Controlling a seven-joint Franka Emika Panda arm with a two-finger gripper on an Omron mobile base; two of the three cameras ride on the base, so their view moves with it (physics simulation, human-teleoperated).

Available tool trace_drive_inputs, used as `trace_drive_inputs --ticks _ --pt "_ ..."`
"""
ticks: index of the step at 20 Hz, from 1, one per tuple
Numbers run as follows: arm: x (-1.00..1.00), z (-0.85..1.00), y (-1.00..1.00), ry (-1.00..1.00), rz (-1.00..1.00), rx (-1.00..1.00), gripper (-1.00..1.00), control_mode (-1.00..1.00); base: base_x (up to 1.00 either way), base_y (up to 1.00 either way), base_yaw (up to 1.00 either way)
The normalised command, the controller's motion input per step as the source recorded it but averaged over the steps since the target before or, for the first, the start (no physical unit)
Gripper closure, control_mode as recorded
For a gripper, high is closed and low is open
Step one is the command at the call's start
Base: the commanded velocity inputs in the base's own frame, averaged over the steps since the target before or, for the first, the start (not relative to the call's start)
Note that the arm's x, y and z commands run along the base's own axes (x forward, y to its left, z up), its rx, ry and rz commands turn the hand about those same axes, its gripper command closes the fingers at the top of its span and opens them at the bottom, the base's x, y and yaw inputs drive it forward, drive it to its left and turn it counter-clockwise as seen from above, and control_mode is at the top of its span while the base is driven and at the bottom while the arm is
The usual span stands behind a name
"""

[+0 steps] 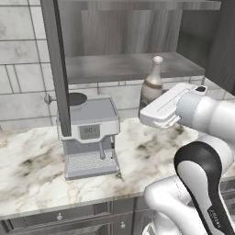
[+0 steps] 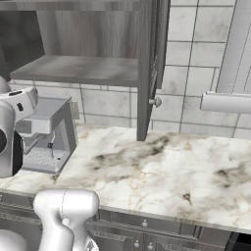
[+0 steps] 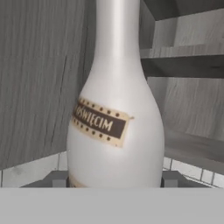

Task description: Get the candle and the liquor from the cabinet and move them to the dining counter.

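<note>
The liquor (image 1: 152, 83) is a slender bottle with a long neck and a tan-and-brown label (image 3: 99, 122). It stands upright in the air just in front of the open cabinet's grey shelf (image 1: 124, 66). My gripper (image 3: 114, 178) is shut on its lower body, with one dark fingertip (image 3: 59, 178) on each side of the base. In the left base view my white hand and gripper (image 1: 148, 106) cover the bottle's bottom. The same shelf (image 2: 78, 68) lies bare in the right base view. The candle and the dining counter are out of view.
A grey coffee machine (image 1: 89, 137) stands on the marble worktop (image 1: 27, 170) left of the bottle, under the open cabinet door (image 1: 55, 69). The other door's edge (image 2: 147, 73) hangs over the worktop (image 2: 162, 166). Grey drawers (image 1: 82, 215) run below.
</note>
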Motion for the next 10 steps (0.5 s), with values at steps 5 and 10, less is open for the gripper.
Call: trace_drive_inputs --ticks 5,10 --pt "-0.26 -0.22 0.00 0.03 0.00 0.00 1.00 -1.00 0.00 0.00 0.00" --pt "-0.04 -0.11 0.00 0.00 0.00 0.00 1.00 -1.00 0.00 0.00 0.00"
